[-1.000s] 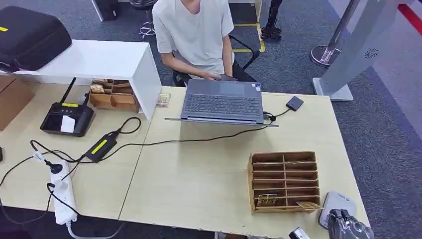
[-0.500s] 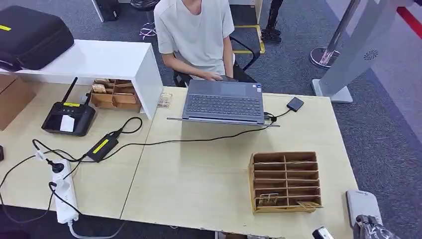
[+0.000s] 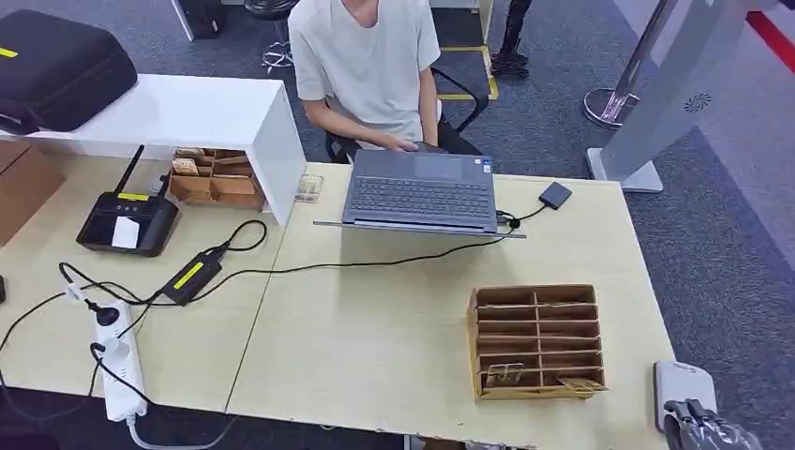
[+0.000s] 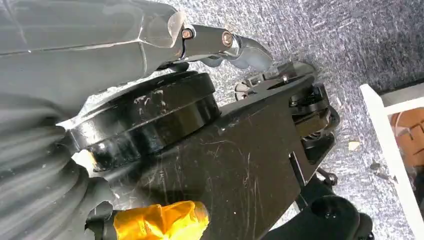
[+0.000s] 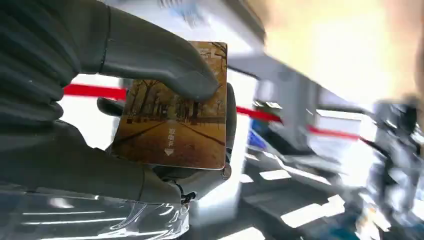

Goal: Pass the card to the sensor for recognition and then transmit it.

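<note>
My right hand (image 5: 95, 125) pinches a brown card (image 5: 175, 115) printed with a tree-lined avenue, thumb across its face. From the head view that hand (image 3: 708, 429) is low at the right, just past the table's right edge, and a pale flat rectangle (image 3: 682, 382) rises from it, apparently the card's back. A small black square reader (image 3: 555, 195) lies at the far right of the table, wired to the laptop (image 3: 419, 192). My left hand (image 4: 220, 42) hangs beside my body over grey carpet and holds nothing.
A wooden card box (image 3: 472, 342) with two cards (image 3: 503, 376) in its near slots stands near the table's right front. A person (image 3: 366, 66) sits behind the laptop. On the left are a white shelf (image 3: 187, 108), a black terminal (image 3: 127, 223), cables and a power strip (image 3: 117, 370).
My right hand has carried the card to the right, from over the table's front right corner to beyond its edge. It is moving quickly now.
</note>
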Available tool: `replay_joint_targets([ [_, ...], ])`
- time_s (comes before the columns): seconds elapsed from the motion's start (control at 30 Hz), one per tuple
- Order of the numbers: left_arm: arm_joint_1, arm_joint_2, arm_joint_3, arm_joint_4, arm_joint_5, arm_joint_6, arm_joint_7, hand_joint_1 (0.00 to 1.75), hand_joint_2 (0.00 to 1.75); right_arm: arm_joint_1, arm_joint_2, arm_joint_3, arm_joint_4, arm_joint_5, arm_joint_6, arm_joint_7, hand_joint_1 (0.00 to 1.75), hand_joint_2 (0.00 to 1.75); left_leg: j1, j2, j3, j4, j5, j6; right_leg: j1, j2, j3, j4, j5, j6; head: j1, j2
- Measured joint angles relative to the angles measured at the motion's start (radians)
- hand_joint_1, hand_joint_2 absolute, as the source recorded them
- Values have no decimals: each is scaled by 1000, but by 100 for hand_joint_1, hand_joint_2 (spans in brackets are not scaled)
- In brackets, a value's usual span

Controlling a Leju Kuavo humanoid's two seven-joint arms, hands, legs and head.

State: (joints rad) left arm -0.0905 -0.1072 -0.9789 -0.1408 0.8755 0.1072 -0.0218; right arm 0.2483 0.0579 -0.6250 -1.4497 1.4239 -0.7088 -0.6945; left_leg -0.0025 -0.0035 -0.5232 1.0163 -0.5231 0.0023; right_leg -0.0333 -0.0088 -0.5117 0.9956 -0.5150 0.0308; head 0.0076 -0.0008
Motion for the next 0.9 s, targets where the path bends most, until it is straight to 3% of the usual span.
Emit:
replay_joint_targets([
  [0.1, 1, 3, -4, 0, 0, -5, -9, 0, 175, 2, 23, -54, -117, -64, 0, -3, 175, 175, 1, 0, -1, 0, 0, 0, 0, 0, -1, 0, 0, 0, 0, 0],
  [0.3, 0, 3, -17, 0, 1, -6, -15, 0, 175, 10, 56, -69, -275, -79, 1, -4, 175, 175, 1, 1, -2, -1, 0, 0, 0, 1, -2, 0, 0, 0, 0, 0],
  [0.9, -1, 6, -32, 0, 1, -8, -27, 0, 175, -3, 75, -51, -446, -115, 4, -4, 175, 175, 1, 0, -2, -1, 0, 0, 1, 0, -2, 0, 0, 0, 0, 0],
])
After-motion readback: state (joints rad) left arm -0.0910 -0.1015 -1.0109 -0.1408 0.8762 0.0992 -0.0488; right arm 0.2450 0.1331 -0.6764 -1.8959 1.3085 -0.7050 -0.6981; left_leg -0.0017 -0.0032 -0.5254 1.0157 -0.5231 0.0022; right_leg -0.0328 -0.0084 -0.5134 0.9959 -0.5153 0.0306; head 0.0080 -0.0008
